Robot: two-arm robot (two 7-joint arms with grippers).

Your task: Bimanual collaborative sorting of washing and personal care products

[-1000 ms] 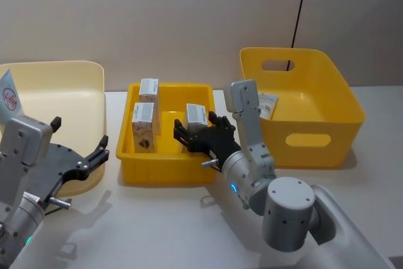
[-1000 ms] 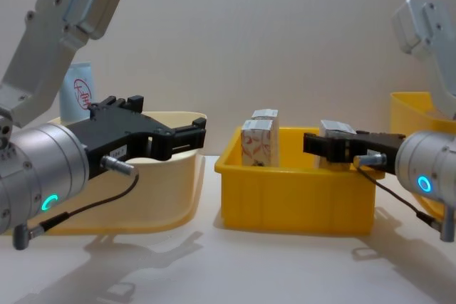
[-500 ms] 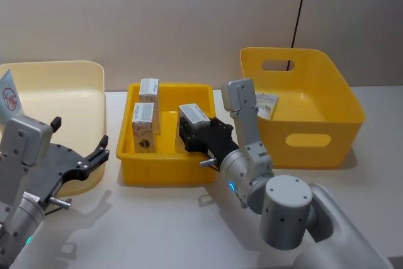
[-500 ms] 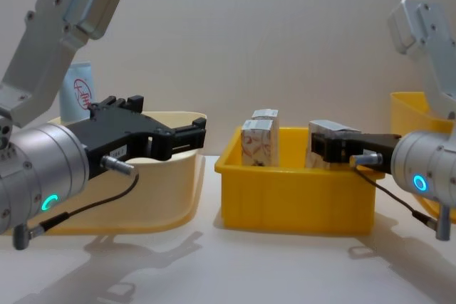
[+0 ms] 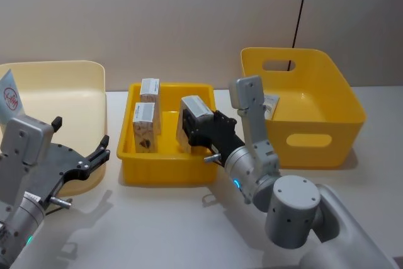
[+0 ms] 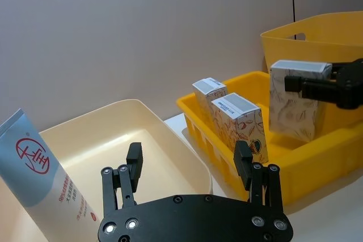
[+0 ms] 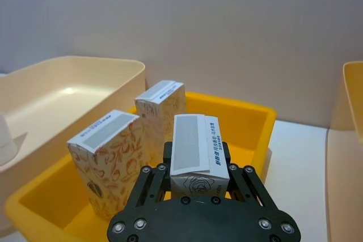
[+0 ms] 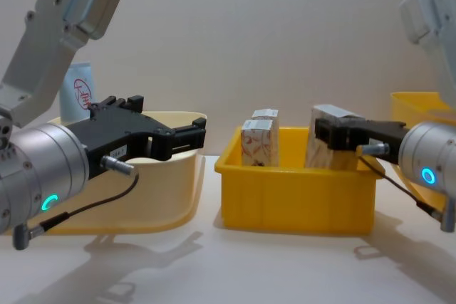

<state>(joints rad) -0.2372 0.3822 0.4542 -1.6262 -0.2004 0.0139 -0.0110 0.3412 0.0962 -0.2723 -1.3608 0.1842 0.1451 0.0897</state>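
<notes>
My right gripper (image 5: 200, 133) is shut on a small white carton (image 5: 194, 120) with an orange-red pattern and holds it upright, raised a little inside the shallow yellow tray (image 5: 167, 172). The held carton (image 7: 198, 152) sits between the black fingers in the right wrist view, and from the chest view the carton (image 8: 326, 137) rises above the tray wall. Two more cartons (image 5: 149, 89) (image 5: 143, 125) stand at the tray's left side. A pale blue tube (image 5: 9, 97) with a red round mark leans in the cream bin (image 5: 60, 75). My left gripper (image 5: 80, 133) hangs open beside that bin.
A deep yellow bin (image 5: 315, 138) with handle slots stands at the right, with a white packet (image 5: 268, 103) inside. The cream bin fills the left side. A wall runs close behind the table. Bare white tabletop lies in front of the tray.
The right gripper closed on the carton at the tray's right side, then lifted it a little. The left arm has stayed still.
</notes>
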